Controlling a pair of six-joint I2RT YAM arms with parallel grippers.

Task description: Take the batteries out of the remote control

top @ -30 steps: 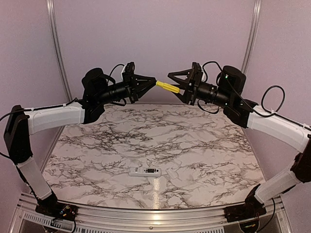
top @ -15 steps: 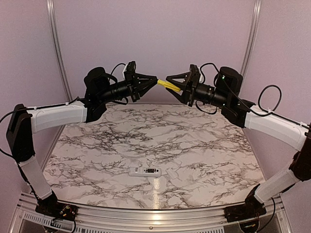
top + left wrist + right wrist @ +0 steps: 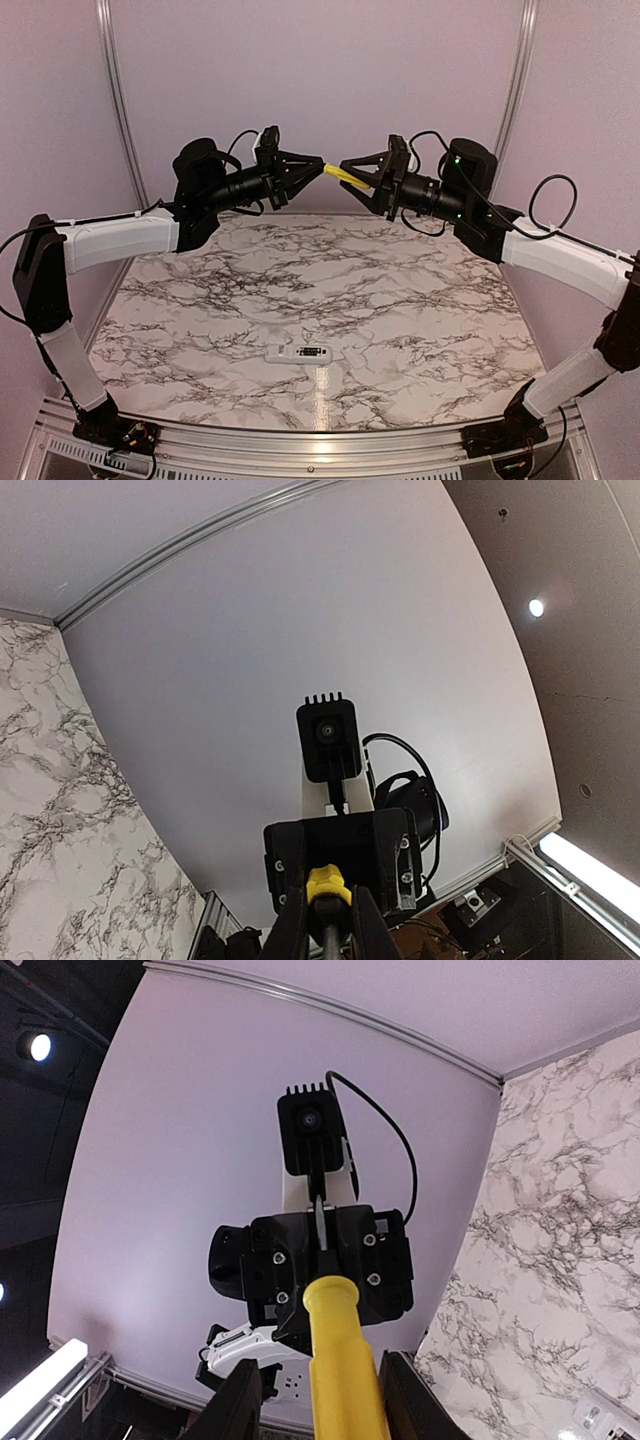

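The remote control lies flat on the marble table near its front edge, with a dark recess facing up. The batteries are too small to make out. Both arms are raised high over the back of the table, tip to tip. My left gripper is shut on the metal shaft of a yellow-handled screwdriver. My right gripper straddles the yellow handle, with a gap showing on only one side between its fingers and the handle.
A small white piece lies just right of the remote. The marble table is bounded by purple walls and a metal rail at the front edge. A corner of the remote shows low in the right wrist view.
My right gripper has moved left over the screwdriver handle, and its jaws have narrowed around it. The left gripper still holds the shaft, shifted slightly right.
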